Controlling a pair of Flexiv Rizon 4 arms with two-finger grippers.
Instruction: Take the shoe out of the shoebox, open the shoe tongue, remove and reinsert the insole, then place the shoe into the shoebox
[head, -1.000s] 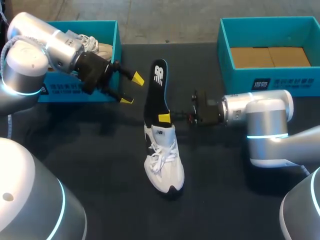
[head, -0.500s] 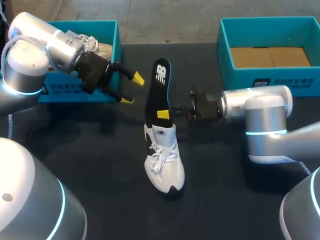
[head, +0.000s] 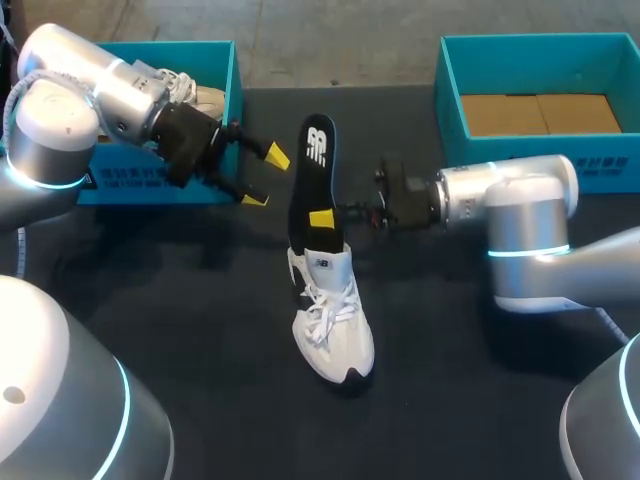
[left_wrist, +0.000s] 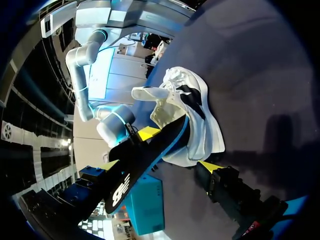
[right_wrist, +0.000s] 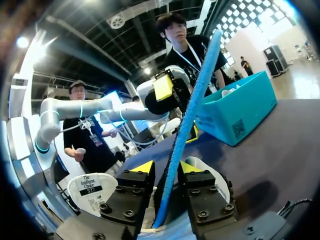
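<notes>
The white shoe (head: 330, 320) is standing on its sole on the black table (head: 200, 400), directly under the right tool (head: 320, 218). The black insole (head: 312, 180) is standing on end, its lower end sitting in the shoe opening and its upper end rising above the right tool. The right tool is clamping the insole from both sides, its fingers closed down to the insole's thickness. The left tool (head: 262, 178) is hovering beside the insole, apart from it, fingers spread wide and gripping nothing. Behind the left tool, a teal shoebox (head: 228, 70) is holding a second shoe (head: 190, 92).

insole (right_wrist: 192, 110) edge-on, tight between right gripper (right_wrist: 166, 167) fingers
</notes>
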